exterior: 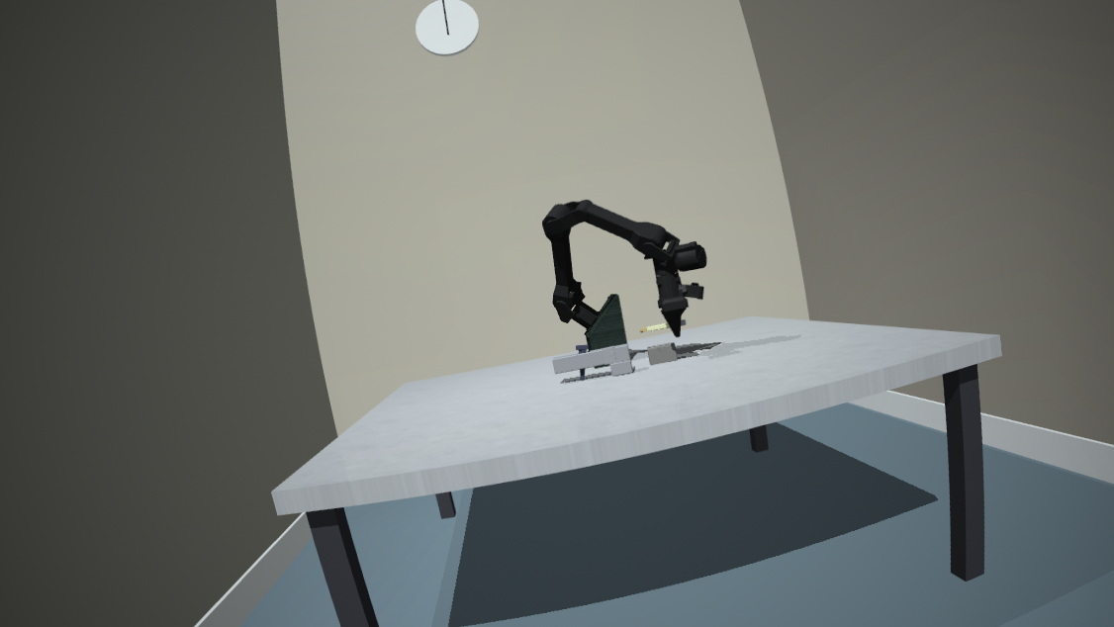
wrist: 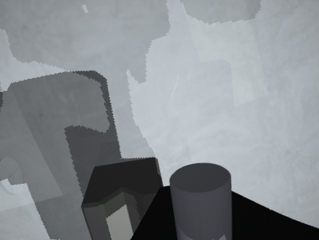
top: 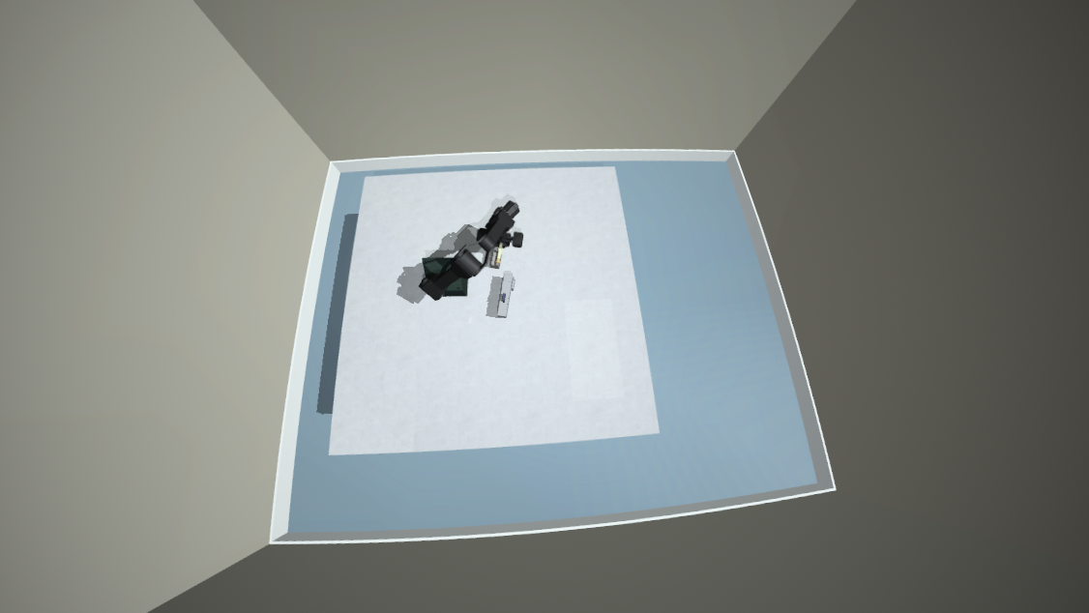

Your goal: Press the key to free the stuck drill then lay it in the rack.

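My gripper (exterior: 676, 332) is shut on the drill in the exterior view, with its fingers pointing down. The drill (top: 499, 254) (exterior: 656, 326) (wrist: 201, 205) is a thin rod with a pale yellow body and a grey end. It is held nearly level, clear of the table. The rack (exterior: 662, 354) (wrist: 123, 178) is a low grey block just under and beside the drill. The long grey housing (top: 506, 305) (exterior: 573, 363) stands apart from the drill, and the small dark blue key (top: 503, 297) (exterior: 581, 348) sits on it. The arm hides the fingertips in the top view.
The dark green arm mount (top: 456, 287) (exterior: 609, 326) stands behind the housing in the exterior view. All of this is on the white table (top: 456, 380) (exterior: 467, 420). The arm's shadows fall across the table around the rack.
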